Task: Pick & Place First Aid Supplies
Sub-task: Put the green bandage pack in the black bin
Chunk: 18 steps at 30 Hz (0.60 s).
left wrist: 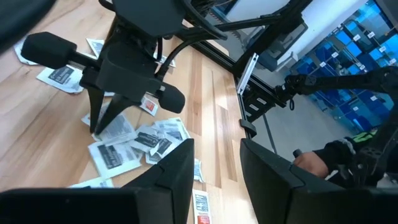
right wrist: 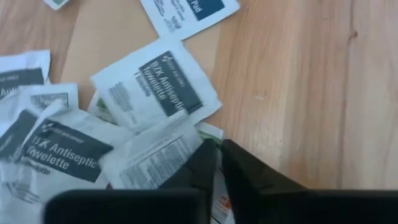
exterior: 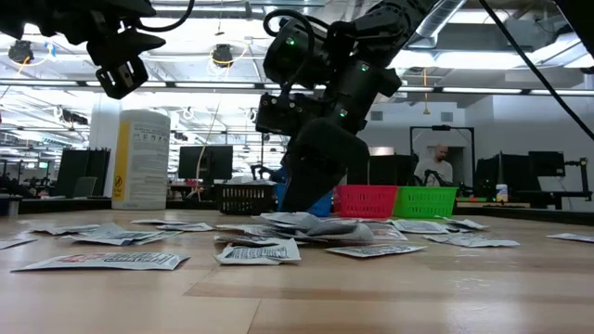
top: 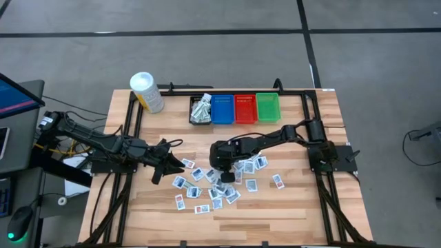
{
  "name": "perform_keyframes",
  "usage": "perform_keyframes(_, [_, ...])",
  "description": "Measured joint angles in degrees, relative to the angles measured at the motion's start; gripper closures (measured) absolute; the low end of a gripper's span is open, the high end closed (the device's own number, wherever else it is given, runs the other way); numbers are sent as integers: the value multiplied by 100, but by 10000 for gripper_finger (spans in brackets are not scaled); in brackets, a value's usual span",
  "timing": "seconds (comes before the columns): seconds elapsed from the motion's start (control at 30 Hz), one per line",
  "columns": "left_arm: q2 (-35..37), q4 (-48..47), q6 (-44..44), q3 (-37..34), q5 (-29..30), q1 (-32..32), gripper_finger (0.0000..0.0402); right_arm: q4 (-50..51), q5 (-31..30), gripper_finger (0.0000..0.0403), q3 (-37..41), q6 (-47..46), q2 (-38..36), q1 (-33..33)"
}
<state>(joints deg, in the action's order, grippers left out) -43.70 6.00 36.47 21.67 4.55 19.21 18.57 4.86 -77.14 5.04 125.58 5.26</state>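
The packets [top: 217, 186] lay scattered and overlapping on the bench [top: 303, 213]; thin, light and limp, best pinched at a lifted edge. The right gripper [right wrist: 219, 163] was pressed together down in the pile, nipping a packet's corner. The left gripper [top: 173, 146] hovered beside, spread.

Two arms: matte black throughout, six-joint, blocky segmented links.
Left arm [top: 96, 143]: black cables running along links; more cables, some yellow, bundled at base.
Right arm [top: 289, 134]: rounded joint housings, flat black base plate with small screws.
Green indicator lights glowing on right arm's wrist housing, seen in low view.
Left gripper [left wrist: 214, 168]: two dark fingers, tapering to narrow tips.
Right gripper [right wrist: 214, 163]: two dark, tapered fingers, smooth faces.
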Motion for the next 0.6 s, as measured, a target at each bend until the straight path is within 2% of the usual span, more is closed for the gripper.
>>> perform_keyframes(0.07, [0,0,-1,0,1,23,271,-25,15,397,0,-42,6,-13])
perform_keyframes(0.17, [0,0,-1,0,3,25,271,-25,3,392,6,-48,-60,-80])
perform_keyframes(0.33, [0,0,-2,-1,13,25,271,133,-148,400,69,-61,-566,-220])
perform_keyframes(0.43, [0,-2,-2,-2,14,25,271,441,-552,398,145,-114,-941,-283])
perform_keyframes(0.6, [-25,-6,-2,-4,14,25,271,341,-1238,401,79,-76,-1666,-323])
